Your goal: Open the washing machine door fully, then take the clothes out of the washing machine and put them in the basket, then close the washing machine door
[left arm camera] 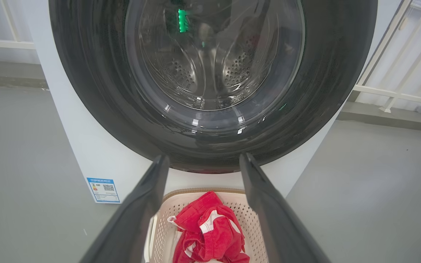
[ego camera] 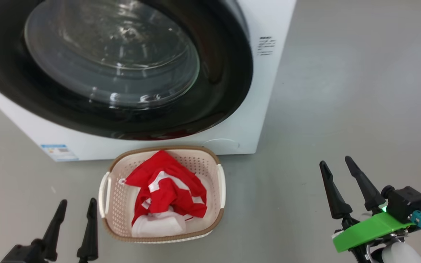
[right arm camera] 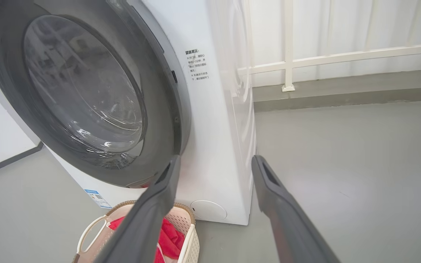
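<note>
The washing machine is a white box; its door, black-rimmed with a glass bowl, lies closed against the front. It shows again in the wrist views, as the door and the door. In front of it on the floor stands the cream basket holding the red-and-white clothes. My left gripper hangs open to the basket's left, empty. Open as well, my right gripper is off to the basket's right. The clothes appear between the left fingers.
Grey floor spreads to the right of the machine. A white railing and a low kerb run behind it. A blue label marks the machine's lower left corner.
</note>
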Motion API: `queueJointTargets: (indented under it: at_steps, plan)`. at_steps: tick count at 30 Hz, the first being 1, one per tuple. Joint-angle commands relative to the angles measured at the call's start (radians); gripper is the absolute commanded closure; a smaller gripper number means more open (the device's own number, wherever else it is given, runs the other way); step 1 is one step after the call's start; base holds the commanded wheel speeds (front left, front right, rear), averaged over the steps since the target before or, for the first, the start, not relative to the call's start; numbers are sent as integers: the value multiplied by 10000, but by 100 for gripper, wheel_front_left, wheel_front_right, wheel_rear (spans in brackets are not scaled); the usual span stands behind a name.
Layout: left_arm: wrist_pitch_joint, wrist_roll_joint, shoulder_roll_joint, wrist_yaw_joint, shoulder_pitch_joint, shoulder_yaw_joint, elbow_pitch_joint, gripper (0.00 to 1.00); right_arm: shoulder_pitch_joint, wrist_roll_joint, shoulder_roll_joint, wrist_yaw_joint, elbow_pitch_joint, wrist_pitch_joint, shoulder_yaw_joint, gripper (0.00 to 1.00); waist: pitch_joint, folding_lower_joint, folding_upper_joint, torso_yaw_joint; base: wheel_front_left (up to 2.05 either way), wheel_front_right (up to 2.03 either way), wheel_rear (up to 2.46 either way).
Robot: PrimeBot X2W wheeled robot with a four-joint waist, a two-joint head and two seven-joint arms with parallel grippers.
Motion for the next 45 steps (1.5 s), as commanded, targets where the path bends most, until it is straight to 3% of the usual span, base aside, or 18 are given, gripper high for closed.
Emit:
queueJointTargets:
  at_steps: [1,18,44,45]
  plan:
    - [-120,133,154,-54,54,444,-277,0,91,4,-73,-11,-252,-61,124,0,-301,0,0,-375,0,0,0]
    - [-120,527,86,-54,521,1005,-661,0,695,-24,-51,-11,-365,-61,-219,0,-471,0,0,-1112,0,0,0]
    - [-120,378,-84,-54,584,1147,-882,0,732,-62,2,-11,-395,-61,-359,0,-481,0,0,-1010,0,0,0]
    - [0,376,-213,0,699,778,-600,100,825,-13,100,0,-136,2,-543,100,-486,0,0,-1013,0,0,0]
